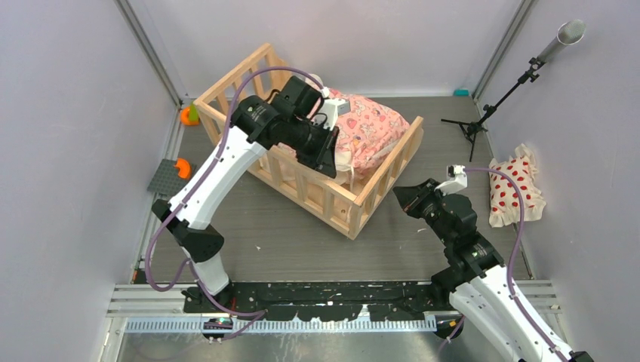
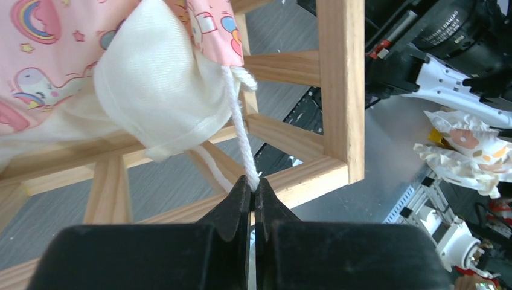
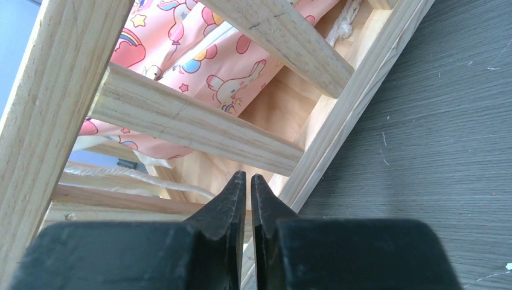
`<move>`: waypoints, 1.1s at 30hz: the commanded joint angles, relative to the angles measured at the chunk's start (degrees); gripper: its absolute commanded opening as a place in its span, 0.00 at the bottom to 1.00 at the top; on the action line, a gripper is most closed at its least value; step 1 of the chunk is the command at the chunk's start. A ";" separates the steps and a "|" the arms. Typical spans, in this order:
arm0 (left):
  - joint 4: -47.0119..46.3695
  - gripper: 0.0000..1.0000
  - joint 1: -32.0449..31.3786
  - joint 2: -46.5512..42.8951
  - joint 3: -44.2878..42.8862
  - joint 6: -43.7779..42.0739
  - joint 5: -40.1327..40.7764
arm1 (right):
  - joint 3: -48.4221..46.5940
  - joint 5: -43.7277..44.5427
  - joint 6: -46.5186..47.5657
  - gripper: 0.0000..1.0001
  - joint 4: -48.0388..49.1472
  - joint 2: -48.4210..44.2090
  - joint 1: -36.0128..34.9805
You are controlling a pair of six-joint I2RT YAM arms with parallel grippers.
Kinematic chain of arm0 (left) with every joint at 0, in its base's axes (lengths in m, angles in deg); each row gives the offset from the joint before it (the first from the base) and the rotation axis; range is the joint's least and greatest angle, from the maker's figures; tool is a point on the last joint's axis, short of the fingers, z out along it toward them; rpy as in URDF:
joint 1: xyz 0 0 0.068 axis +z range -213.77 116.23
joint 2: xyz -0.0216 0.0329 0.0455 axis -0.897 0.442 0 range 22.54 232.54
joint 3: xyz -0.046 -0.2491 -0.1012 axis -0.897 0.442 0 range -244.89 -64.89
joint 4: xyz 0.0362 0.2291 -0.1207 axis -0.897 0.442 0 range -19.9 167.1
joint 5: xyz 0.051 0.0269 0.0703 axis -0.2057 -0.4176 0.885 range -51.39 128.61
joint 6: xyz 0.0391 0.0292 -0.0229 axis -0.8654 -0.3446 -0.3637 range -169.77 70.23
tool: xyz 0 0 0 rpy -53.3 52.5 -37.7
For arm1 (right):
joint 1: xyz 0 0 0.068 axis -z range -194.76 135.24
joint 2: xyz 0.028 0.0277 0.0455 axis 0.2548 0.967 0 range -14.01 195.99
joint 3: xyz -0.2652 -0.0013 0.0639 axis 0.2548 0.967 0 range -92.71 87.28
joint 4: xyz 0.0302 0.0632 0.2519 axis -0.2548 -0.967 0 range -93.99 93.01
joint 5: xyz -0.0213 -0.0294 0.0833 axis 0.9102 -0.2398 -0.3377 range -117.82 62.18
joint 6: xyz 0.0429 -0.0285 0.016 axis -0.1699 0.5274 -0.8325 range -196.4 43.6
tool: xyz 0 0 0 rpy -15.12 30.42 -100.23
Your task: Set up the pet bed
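The pet bed (image 1: 324, 197), a light wooden slatted crib, stands askew at mid-table. A pink cartoon-print cushion (image 1: 370, 132) lies inside it, bunched toward the far right corner. My left gripper (image 1: 330, 160) reaches over the near rail into the bed. In the left wrist view my left gripper (image 2: 254, 183) is shut on a cream tie (image 2: 240, 130), which runs taut up to the cushion's corner (image 2: 157, 90) beside a corner post (image 2: 341, 90). My right gripper (image 1: 404, 197) sits low outside the bed's right end. There my right gripper (image 3: 248, 177) is all but shut and holds nothing, pointing between the slats (image 3: 181, 121).
A white pillow with red dots (image 1: 515, 186) lies by the right wall. A black tripod stand (image 1: 490, 105) with a grey tube stands at the back right. Orange toys (image 1: 189, 115) and a grey plate (image 1: 167, 179) sit along the left wall.
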 commanded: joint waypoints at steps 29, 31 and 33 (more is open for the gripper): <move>-13.32 0.00 2.62 -0.77 -6.67 9.60 -23.15 | -0.29 1.31 -0.01 0.14 -0.01 -1.36 0.18; -12.94 0.00 2.23 -1.65 -4.18 8.39 -23.89 | -0.21 1.31 -0.01 0.14 0.10 -1.23 0.14; -12.83 0.00 1.71 -2.99 -0.67 7.24 -23.81 | -0.11 1.31 -0.01 0.14 0.45 -1.14 0.14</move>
